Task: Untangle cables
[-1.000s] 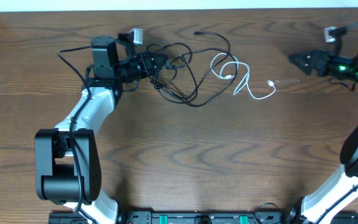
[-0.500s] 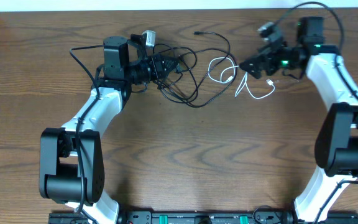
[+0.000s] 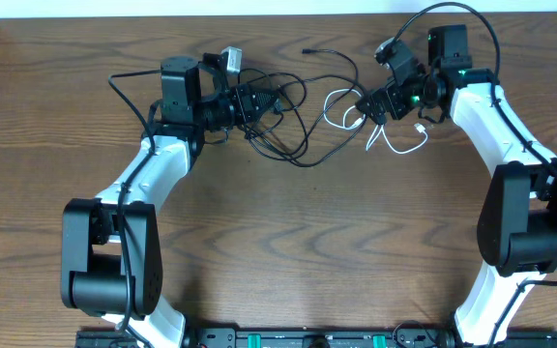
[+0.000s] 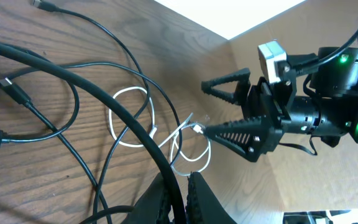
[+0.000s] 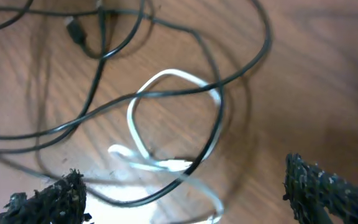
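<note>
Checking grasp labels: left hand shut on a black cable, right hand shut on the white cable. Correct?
The right hand is wrong: it stands open over the white cable, not shut on it; the right wrist view shows this. The left hand is shut on a black cable, as said.

Left hand clamped tight, right hand splayed wide

From above, my fixed overhead camera looks straight down on the whole tabletop. The left wrist camera skims low and rightward toward the right gripper; the right wrist camera stares down, close, on the white cable. All three views share that white loop.
</note>
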`<state>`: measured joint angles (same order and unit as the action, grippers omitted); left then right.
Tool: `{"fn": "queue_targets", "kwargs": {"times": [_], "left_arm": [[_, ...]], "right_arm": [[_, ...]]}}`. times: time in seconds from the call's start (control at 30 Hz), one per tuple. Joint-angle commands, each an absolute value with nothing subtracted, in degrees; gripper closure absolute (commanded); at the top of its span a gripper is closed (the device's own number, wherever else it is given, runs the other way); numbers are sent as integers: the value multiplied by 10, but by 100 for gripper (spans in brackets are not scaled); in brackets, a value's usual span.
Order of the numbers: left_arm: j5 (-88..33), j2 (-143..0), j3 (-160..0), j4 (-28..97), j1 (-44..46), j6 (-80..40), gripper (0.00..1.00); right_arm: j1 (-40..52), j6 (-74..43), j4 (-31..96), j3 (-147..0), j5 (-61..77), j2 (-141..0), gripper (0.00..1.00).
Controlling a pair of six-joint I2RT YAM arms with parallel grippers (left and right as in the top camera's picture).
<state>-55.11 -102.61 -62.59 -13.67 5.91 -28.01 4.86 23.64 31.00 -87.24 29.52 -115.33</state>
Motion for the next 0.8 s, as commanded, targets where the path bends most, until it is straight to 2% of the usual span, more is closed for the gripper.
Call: {"fn": "queue_targets", "kwargs": {"times": [0.0,0.17,0.43,0.77], "left_arm": [[-545,-1011,-632,-137,62,-265,89],[-546,-1011,-632,-137,62,-266,89],[-546,-1011,-632,-137,62,-266,89],[-546,-1011,-632,-137,62,-266,89]], "right_arm": [[51,284,343,-872,345,-1137,1],[53,345,374,-872,344,-1150,1],[53,347,326,-872,347,-1178,1],[53,361,335,-872,358,-1202,2]]}}
